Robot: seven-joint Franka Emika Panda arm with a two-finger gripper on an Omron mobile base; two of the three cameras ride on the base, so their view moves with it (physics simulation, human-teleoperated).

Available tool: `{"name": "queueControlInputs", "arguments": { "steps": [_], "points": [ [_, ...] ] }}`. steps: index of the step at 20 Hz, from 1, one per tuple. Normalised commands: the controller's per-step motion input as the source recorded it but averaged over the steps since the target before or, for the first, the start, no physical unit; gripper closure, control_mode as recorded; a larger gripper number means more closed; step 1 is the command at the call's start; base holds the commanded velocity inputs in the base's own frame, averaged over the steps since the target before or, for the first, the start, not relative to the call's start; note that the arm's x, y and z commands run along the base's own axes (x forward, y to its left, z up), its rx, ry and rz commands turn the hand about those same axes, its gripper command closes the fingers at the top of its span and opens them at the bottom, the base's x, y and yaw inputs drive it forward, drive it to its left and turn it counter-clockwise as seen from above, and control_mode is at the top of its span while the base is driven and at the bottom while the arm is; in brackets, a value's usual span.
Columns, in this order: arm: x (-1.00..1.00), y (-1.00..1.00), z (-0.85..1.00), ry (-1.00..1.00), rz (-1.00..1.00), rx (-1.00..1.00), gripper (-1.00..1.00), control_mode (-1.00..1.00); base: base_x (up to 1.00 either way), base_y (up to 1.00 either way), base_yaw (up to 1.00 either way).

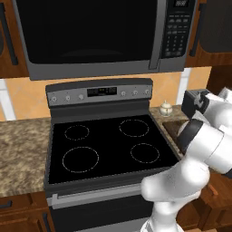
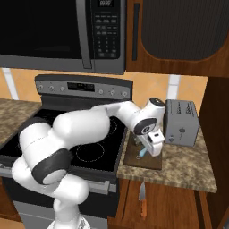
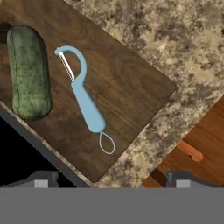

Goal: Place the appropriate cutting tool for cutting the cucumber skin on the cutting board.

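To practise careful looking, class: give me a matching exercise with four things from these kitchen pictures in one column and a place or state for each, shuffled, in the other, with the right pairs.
Things:
1. peeler
2. cucumber
3. toaster
4. knife

Places or states:
A. stands on the stone counter to the right of the cutting board
B. lies flat on the board, free of the gripper
C. down in front of the cabinet, below the counter edge
D. lies on the board beside the light blue tool, near the stove edge

Pairs: 1-B, 2-D, 3-A, 4-C
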Motion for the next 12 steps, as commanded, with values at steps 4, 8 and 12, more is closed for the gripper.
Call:
{"name": "queueControlInputs", "arguments": {
  "steps": [4, 8, 12],
  "points": [
    [-1.0, 0.89, 0.55, -0.18, 0.26, -0.28, -1.0, -1.0, 0.0, 0.0, 0.0],
    [-0.77, 1.0, 0.29, -0.04, 0.17, -0.26, -1.0, -1.0, 0.0, 0.0, 0.0],
    [-0.97, 0.92, 0.16, -0.13, 0.09, -0.11, -1.0, -1.0, 0.0, 0.0, 0.0]
  ]
}}
